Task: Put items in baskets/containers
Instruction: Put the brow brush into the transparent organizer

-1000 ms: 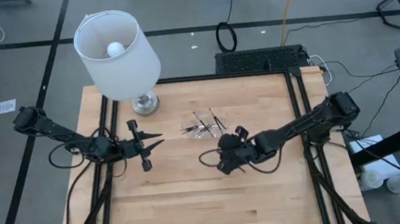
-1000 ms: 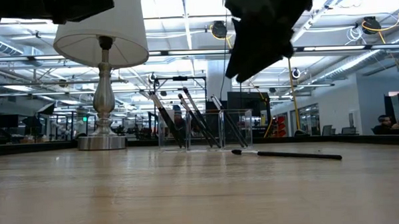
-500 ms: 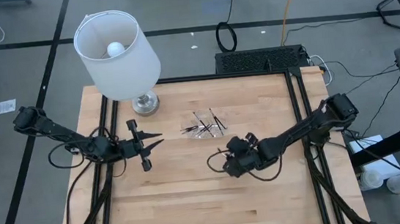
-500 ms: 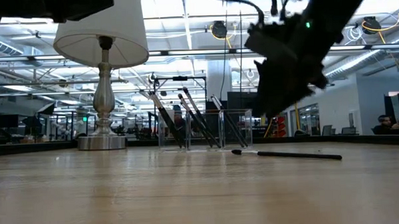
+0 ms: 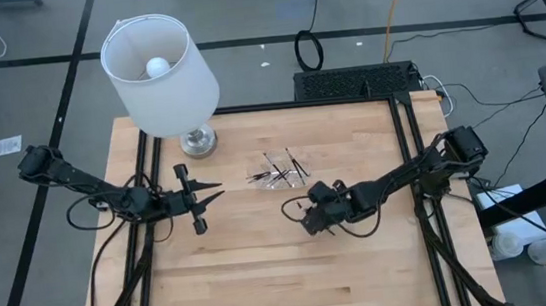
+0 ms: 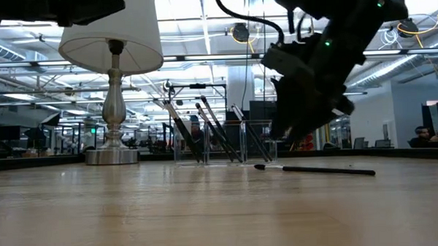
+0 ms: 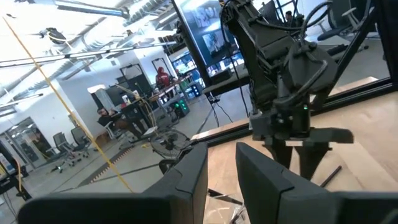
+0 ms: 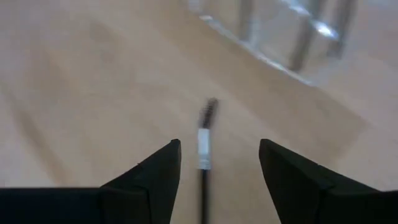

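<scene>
One thin dark stick with a silver collar and a brush tip lies flat on the wooden table, apart from the clear tray. In the low view this stick lies to the right of the tray. Several more sticks lean inside the tray. My right gripper hangs open just above the loose stick, slanting down, one finger on either side of it and touching nothing. It also shows in the low view and the high view. My left gripper waits at the table's left, pointing level, its fingers slightly apart and holding nothing.
A lamp with a white shade stands on its metal base at the far left of the table. A black box sits beyond the far edge. Bare wood stretches toward the near edge.
My right gripper has come down toward the loose stick on the table and rolled about its own line. The stick and the tray have stayed where they were.
</scene>
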Tool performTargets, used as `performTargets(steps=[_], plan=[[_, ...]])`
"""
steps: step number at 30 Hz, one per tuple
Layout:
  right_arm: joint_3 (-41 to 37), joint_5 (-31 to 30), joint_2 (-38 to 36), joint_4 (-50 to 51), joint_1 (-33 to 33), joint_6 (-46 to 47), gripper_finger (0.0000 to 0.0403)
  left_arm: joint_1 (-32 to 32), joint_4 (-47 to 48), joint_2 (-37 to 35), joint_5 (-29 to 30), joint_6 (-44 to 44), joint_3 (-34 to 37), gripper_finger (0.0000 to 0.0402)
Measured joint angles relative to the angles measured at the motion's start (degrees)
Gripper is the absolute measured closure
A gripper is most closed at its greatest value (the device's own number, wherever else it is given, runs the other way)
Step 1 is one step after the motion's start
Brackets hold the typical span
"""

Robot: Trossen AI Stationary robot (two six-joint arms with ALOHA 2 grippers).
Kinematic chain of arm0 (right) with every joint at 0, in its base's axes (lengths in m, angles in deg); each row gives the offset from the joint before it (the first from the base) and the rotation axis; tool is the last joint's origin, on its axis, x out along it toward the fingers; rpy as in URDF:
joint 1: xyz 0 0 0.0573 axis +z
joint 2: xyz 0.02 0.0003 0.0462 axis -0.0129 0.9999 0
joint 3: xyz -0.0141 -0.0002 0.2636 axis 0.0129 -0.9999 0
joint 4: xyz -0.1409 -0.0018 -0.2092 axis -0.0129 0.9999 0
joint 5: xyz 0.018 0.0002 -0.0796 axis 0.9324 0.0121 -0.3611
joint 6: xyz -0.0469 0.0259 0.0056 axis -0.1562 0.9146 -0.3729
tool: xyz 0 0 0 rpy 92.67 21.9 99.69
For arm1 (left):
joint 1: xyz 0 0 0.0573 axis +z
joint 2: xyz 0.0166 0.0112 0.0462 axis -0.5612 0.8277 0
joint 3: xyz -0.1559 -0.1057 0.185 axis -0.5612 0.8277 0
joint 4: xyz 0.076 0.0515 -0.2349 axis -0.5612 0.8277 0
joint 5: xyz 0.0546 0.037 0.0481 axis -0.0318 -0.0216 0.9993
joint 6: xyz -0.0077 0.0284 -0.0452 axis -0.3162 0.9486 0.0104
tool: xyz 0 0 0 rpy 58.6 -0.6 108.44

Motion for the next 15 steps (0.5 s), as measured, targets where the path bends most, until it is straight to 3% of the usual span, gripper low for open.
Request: performTargets(steps=[3, 15], plan=[[0.03, 2.99, -0.02, -2.08, -0.37, -4.6, 0.0196, 0.0, 0.0, 0.0, 0.13, -0.02, 0.0, 0.0309], [0.04, 3.72, 2.38, -1.51, -0.37, -7.0, 0.0199, 0.0, -0.02, 0.0, 0.15, -0.04, 0.0, 0.0309]])
